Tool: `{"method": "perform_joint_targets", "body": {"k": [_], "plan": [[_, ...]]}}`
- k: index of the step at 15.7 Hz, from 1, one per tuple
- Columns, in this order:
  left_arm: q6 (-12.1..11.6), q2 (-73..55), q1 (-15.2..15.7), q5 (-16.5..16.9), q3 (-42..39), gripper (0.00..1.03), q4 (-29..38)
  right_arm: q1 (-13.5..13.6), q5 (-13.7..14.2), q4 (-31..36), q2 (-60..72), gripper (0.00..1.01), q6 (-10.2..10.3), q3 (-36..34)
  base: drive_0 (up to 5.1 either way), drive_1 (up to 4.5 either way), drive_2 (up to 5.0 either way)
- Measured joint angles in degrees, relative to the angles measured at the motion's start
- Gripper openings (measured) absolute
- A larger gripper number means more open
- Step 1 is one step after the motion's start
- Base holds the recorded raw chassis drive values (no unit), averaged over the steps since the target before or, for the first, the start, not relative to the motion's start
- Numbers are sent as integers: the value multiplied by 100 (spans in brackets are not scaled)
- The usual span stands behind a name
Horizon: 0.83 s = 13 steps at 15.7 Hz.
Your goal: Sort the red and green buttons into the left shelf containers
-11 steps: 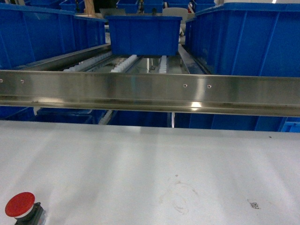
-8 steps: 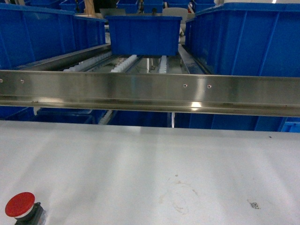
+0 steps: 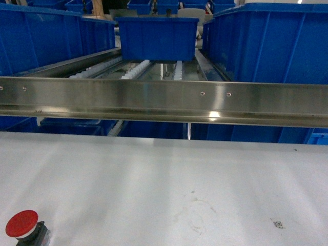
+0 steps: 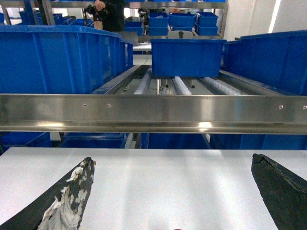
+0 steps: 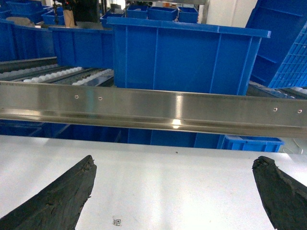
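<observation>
One red button (image 3: 21, 224) is showing in the head view, sitting at the near left corner of the white table (image 3: 164, 179); no green one is visible, and neither arm is appearing here. Blue bins (image 3: 51, 38) are waiting on the left beyond a steel rail (image 3: 164, 100) that is crossing the whole width, so any delivery is having to clear it.

Left wrist view: the left gripper (image 4: 175, 191) is hanging spread wide and empty over bare table, with a sliver of red at the bottom edge. I judge the pick is not yet begun; next it is needing to drop onto the button.

Right wrist view: the right gripper (image 5: 175, 194) is likewise gaping, holding nothing.
</observation>
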<state>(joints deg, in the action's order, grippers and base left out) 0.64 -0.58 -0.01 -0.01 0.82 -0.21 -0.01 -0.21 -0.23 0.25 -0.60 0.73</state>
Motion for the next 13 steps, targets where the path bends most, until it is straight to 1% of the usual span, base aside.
{"method": "perform_joint_targets", "body": {"k": [6,7,8,9,10,11,12,13], "plan": [[0,0,0,0,0,98,0,-4,-11,37,20,98,9,2,0,0,0],[-4,-129,103,142,2,98,267,-70,-175,649,472,98,11,4,0,0,0],[0,-658,442,402,22,98,828,-162,-273,1239,1220,98,2,20,0,0,0],[-4,-1375,678,551,26,98,1403,-229,-310,1884,1971,98,-46,57,0,0,0],[-2,-2094,732,723,98,98,1982,-245,-387,2448,2693,98,-92,245,0,0,0],[-26,-2804,734,831,343,98,2448,-313,-433,2966,3377,98,-109,496,0,0,0],[-24,-3486,678,938,719,98,2597,-402,-570,3215,4052,98,-190,739,0,0,0],[-61,-4194,505,938,1062,98,2435,-457,-702,3283,4815,98,-319,933,0,0,0]]}}
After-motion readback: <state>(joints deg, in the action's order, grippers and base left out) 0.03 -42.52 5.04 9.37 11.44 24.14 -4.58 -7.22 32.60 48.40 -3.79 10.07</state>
